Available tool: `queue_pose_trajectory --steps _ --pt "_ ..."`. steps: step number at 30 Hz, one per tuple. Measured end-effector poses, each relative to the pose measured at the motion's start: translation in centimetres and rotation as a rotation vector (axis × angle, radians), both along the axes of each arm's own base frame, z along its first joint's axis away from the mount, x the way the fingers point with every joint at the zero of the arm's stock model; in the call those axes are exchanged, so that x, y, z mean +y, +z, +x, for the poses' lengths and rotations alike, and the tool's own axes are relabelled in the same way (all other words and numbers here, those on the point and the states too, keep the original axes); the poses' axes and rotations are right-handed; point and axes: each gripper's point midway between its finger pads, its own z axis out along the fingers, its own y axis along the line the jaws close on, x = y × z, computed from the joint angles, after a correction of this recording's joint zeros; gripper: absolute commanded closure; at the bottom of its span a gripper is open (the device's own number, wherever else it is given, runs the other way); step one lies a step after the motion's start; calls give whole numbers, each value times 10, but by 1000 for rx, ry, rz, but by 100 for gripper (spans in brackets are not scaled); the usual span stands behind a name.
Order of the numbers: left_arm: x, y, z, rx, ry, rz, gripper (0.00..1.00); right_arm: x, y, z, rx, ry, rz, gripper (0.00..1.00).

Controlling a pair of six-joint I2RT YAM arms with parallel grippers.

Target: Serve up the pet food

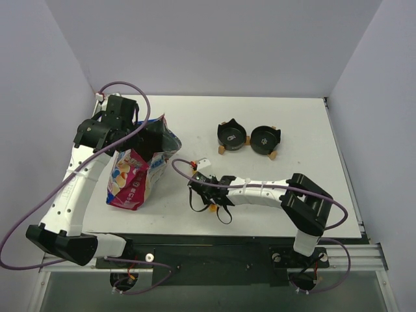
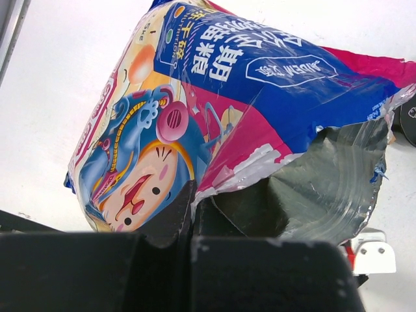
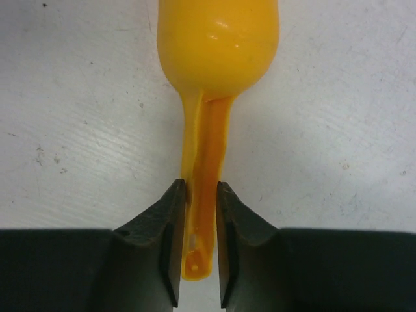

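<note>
The pet food bag (image 1: 133, 175), glossy with a magenta edge and blue print, stands open on the left of the table. My left gripper (image 1: 138, 138) is shut on the rim of its mouth. In the left wrist view the bag (image 2: 247, 97) fills the frame, my left gripper (image 2: 192, 201) pinches its torn edge, and only the silvery lining shows; the kibble is hidden. My right gripper (image 1: 207, 194) is shut on the handle of the yellow-orange scoop (image 3: 218, 45), bowl facing down, low over the table. Only a bit of the scoop (image 1: 212, 208) shows from above. The right gripper (image 3: 200, 190) clamps the handle.
Two small black bowls (image 1: 232, 136) (image 1: 266, 138) with ear-shaped rims sit side by side at the back right of centre. The white table (image 1: 305, 130) is walled at the back and both sides. Purple cables loop off both arms.
</note>
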Motion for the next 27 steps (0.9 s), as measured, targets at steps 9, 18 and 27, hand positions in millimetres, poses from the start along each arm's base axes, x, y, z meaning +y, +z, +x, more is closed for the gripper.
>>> queue_pose_trajectory --steps 9,18,27 --pt "-1 -1 0 24 -4 3 100 2 -1 25 59 -84 266 100" --pt "-6 -4 0 37 -14 -17 100 4 -4 34 189 -117 598 100" --pt "-8 -4 0 39 -13 -25 100 -8 -5 36 227 -113 729 96"
